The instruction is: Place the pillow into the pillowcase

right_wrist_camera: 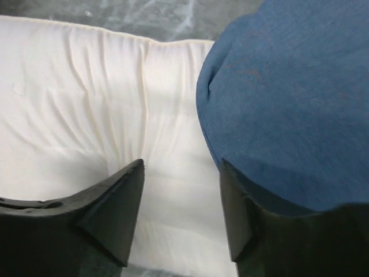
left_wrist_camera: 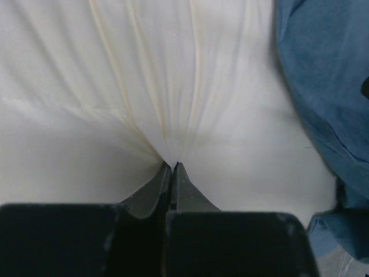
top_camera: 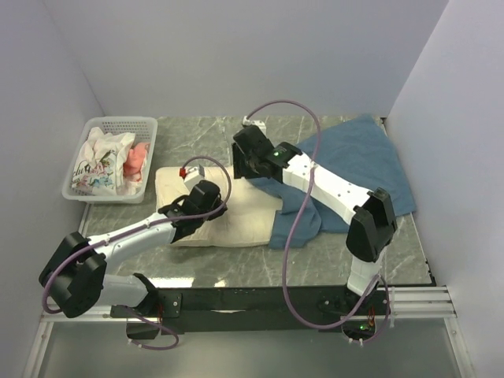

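The cream-white pillow [top_camera: 236,222] lies lengthwise across the middle of the table. Its right end is covered by the dusty-blue pillowcase [top_camera: 362,157], which spreads to the back right. My left gripper [top_camera: 206,206] is down on the pillow's left half. In the left wrist view it [left_wrist_camera: 173,165] is shut on a pinch of the pillow [left_wrist_camera: 115,86], with creases fanning out from the tips and the pillowcase [left_wrist_camera: 328,75] at the right. My right gripper [right_wrist_camera: 181,167] is open over the pillow [right_wrist_camera: 86,104], its right finger at the edge of the pillowcase [right_wrist_camera: 288,104]. In the top view it [top_camera: 250,167] is at the pillow's far edge.
A white plastic basket [top_camera: 79,193] at the back left holds a white printed cloth [top_camera: 98,161] and pink fabric [top_camera: 138,160]. White walls close in the left, back and right sides. The table's near edge runs just behind the arm bases.
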Tool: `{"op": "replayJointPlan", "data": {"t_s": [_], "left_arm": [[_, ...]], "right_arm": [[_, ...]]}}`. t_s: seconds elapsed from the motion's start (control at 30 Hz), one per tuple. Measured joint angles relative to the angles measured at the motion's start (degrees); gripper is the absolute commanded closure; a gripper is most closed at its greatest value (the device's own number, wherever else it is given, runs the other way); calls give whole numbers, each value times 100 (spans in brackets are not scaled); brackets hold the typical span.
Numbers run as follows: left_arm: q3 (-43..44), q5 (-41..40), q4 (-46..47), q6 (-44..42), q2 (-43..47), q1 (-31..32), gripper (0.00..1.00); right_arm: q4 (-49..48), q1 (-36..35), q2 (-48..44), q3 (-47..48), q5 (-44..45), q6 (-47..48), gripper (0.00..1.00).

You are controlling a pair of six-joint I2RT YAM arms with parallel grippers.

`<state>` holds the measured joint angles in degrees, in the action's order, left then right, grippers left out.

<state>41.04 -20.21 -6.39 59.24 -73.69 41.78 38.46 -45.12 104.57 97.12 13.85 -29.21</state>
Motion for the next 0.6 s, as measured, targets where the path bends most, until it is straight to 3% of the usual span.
{"op": "replayJointPlan", "data": {"t_s": [0.17, 0.43, 0.6], "left_arm": [[-184, 122, 227, 26, -2, 31, 99], [-262, 136, 385, 61, -28, 28, 99], [-262, 151, 535, 131, -188, 26, 99]], "right_arm": [[-170, -9, -1014, -1412, 343, -131, 26], [-669, -404, -4199, -4382, 868, -1049, 34], [-748, -1029, -4677, -5327, 990, -1631, 37]]}}
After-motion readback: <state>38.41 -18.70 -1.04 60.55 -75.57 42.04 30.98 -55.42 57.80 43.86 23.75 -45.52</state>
